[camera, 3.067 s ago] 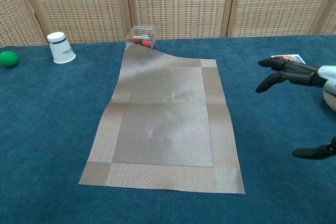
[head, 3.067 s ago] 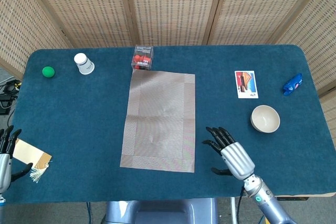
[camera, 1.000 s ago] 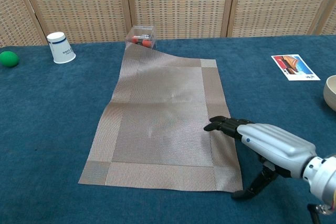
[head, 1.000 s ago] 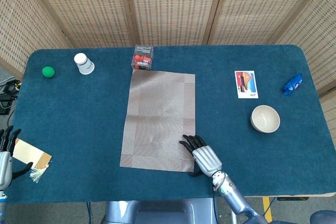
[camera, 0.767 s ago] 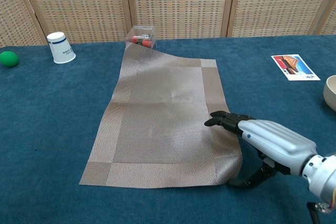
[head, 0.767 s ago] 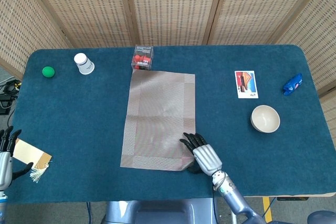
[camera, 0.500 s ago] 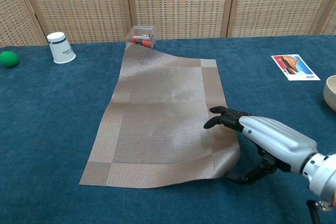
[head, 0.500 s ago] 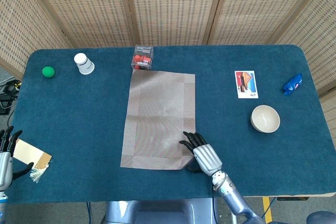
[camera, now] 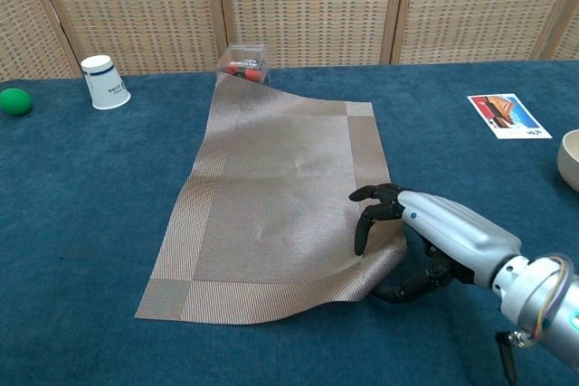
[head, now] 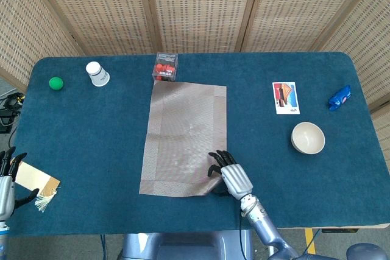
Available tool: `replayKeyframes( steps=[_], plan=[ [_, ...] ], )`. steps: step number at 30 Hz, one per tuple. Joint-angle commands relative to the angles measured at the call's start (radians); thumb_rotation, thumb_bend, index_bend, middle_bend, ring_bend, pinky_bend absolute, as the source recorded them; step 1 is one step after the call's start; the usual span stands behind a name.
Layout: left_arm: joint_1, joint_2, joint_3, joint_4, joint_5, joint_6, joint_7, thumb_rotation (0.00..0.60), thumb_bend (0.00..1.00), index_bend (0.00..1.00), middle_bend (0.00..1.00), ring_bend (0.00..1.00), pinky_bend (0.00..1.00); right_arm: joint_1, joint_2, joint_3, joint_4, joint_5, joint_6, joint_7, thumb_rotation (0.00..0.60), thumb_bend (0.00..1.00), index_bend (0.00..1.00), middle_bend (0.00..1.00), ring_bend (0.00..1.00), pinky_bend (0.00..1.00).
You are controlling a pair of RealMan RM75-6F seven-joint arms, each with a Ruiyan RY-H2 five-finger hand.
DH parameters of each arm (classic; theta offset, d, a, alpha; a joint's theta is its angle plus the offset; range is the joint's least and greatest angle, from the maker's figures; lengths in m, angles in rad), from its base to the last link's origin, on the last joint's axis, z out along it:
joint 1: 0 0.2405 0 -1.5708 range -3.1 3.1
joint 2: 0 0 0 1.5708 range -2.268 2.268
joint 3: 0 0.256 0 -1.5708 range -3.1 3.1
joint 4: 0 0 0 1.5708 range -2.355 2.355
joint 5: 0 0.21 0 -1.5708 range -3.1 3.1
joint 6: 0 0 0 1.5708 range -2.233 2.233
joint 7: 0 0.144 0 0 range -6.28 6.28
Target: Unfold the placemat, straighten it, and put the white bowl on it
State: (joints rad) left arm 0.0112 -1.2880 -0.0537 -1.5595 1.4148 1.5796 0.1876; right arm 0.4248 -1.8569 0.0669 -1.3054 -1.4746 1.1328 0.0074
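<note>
Blue table (head: 91, 132), wicker screens behind. Unfolded placemat (head: 183, 135) mid-table, near right corner lifted, pinched by right hand (head: 234, 179) fingers (camera: 366, 219). White bowl (head: 308, 137) well right. Left hand (head: 5, 178) fingers spread, holding nothing.

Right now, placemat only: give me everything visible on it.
The placemat is a woven, taupe-grey rectangle with a lighter border band around a darker centre, faint fold creases across it. It lies unfolded, long axis running away from the robot, mid-table. Its far left corner rides up against the clear box. The near right corner is lifted and curled, pinched by the right hand, fingers on top and thumb beneath. The rest lies on the blue table.
</note>
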Motion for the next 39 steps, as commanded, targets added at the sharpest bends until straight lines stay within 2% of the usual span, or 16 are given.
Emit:
replayKeyframes(
  steps=[1,11,22,31,39],
  plan=[
    [0.0,-0.001,-0.001,0.001,-0.001,-0.001,-0.001,0.6,0.13,0.17,0.0,0.0,0.0,-0.002,-0.003,-0.003,0.002,-0.006,0.011,0.01,0.6,0.46,0.57,0.23,0.0,0.0],
    [0.001,-0.004,-0.001,0.003,0.002,-0.002,0.0,0.6,0.13,0.18,0.0,0.0,0.0,-0.012,0.026,-0.012,-0.037,-0.015,0.037,0.012,0.6,0.53,0.61,0.23,0.01,0.01],
    [0.001,-0.008,-0.004,0.009,0.0,-0.006,0.003,0.6,0.13,0.18,0.0,0.0,0.0,-0.037,0.096,-0.026,-0.112,-0.034,0.085,0.037,0.6,0.54,0.67,0.25,0.03,0.01],
    [0.002,-0.012,-0.003,0.009,0.005,-0.004,0.009,0.6,0.13,0.18,0.0,0.0,0.0,-0.069,0.185,-0.039,-0.151,-0.051,0.135,0.073,0.6,0.54,0.68,0.26,0.05,0.01],
    [-0.001,-0.02,-0.002,0.011,0.008,-0.007,0.024,0.6,0.13,0.18,0.0,0.0,0.0,-0.096,0.307,-0.013,-0.147,-0.035,0.179,0.146,0.6,0.54,0.69,0.26,0.05,0.01]
  ],
)
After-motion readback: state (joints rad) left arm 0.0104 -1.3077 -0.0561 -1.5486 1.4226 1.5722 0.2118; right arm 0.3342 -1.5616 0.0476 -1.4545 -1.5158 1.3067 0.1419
